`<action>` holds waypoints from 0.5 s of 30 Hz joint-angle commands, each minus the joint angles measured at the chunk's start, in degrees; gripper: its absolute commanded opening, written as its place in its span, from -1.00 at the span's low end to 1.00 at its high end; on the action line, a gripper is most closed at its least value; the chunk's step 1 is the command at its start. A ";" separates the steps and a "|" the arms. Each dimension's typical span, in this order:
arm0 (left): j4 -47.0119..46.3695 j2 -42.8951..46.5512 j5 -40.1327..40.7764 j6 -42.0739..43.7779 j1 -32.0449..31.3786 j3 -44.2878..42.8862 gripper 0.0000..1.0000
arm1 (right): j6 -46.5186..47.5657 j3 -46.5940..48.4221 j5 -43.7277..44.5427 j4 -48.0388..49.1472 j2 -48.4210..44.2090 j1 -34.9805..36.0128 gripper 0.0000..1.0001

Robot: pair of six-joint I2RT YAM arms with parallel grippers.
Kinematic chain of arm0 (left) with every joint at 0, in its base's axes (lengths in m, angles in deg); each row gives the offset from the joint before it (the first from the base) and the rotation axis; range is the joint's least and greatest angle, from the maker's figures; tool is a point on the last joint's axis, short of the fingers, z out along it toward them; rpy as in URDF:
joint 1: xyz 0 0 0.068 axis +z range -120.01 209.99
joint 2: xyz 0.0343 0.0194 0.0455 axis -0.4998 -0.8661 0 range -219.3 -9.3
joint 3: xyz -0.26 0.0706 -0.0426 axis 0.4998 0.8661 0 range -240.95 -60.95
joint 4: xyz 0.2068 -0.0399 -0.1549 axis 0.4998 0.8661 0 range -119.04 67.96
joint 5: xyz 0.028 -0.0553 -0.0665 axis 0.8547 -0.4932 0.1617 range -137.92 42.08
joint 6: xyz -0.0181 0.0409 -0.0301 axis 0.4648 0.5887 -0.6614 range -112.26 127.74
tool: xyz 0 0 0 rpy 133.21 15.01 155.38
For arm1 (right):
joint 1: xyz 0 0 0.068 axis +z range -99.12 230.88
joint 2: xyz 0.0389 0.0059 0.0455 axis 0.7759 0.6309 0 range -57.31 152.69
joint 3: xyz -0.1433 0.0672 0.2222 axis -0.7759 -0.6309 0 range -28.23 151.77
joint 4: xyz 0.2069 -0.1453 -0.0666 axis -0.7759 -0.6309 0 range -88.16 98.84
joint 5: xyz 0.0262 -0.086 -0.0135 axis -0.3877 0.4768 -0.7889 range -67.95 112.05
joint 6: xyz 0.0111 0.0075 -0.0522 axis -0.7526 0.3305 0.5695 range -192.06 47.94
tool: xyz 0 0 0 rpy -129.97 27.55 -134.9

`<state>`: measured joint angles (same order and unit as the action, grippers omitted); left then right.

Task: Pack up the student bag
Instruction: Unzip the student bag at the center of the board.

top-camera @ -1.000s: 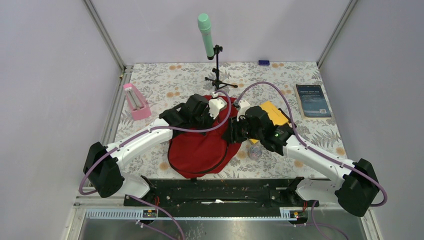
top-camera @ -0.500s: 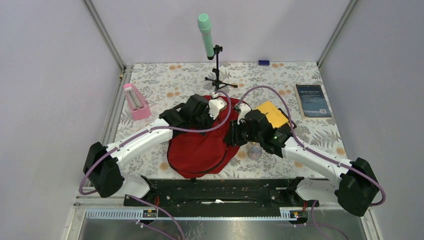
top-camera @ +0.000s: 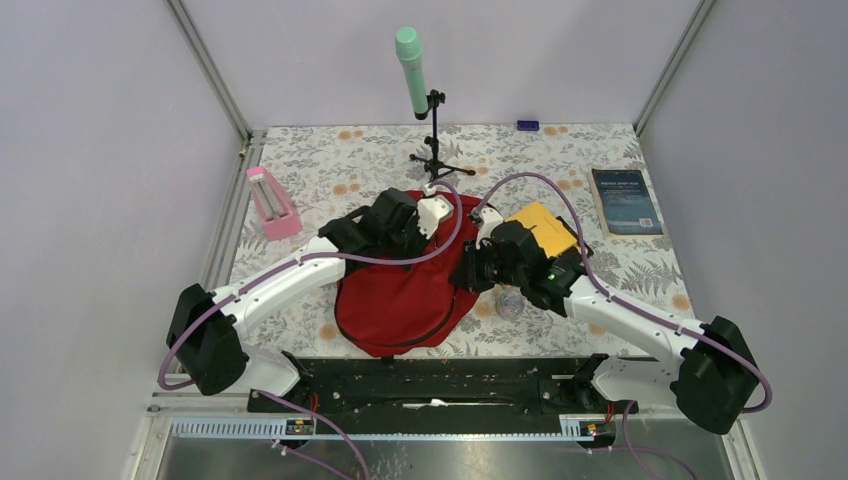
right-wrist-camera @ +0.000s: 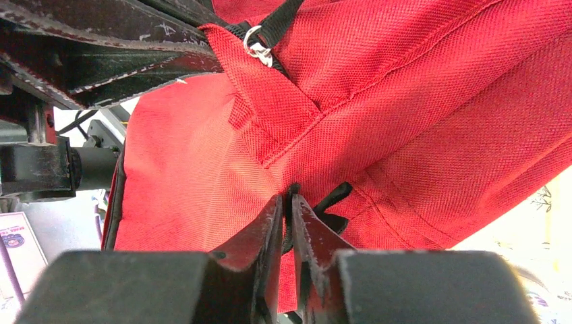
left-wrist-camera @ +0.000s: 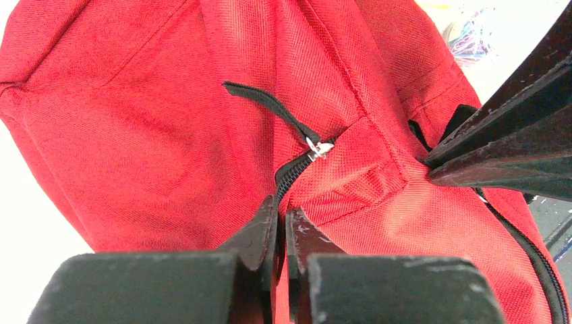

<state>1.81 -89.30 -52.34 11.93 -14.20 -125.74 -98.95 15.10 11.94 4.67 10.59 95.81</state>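
The student bag (top-camera: 400, 300), a red backpack, lies in the middle of the table between both arms. My left gripper (top-camera: 438, 213) is over its middle. In the left wrist view this gripper (left-wrist-camera: 283, 217) is shut, pinching the red fabric at the black zipper line, just below the metal zipper slider (left-wrist-camera: 317, 147). My right gripper (top-camera: 466, 268) meets the bag's right side. In the right wrist view it (right-wrist-camera: 289, 202) is closing on a black pull tab (right-wrist-camera: 335, 197) sticking out of the bag (right-wrist-camera: 418, 101). The bag's inside is hidden.
A yellow flat item (top-camera: 545, 228) lies partly under the right arm, with a small clear object (top-camera: 510, 305) near it. A dark book (top-camera: 625, 200) lies at the right, a pink holder (top-camera: 272, 203) at the left. A green microphone on a stand (top-camera: 412, 60) rises at the back.
My right gripper has shifted slightly down and is closing its jaws on the black tab. The left arm and the bag have stayed put.
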 commanded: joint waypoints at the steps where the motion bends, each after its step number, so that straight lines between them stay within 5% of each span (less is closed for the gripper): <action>1: -1.67 1.10 1.88 -0.23 0.16 -2.79 -1.00 | -0.24 -0.35 1.03 -0.04 -2.48 0.42 -0.72; 15: -0.44 -2.29 5.43 -3.69 1.52 -4.57 -1.00 | -0.59 -3.71 3.09 -0.36 -9.26 0.42 -0.89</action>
<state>2.16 -90.75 -51.78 10.13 -14.35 -127.01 -99.15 12.37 14.96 4.98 3.73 95.81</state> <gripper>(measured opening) 0.014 0.065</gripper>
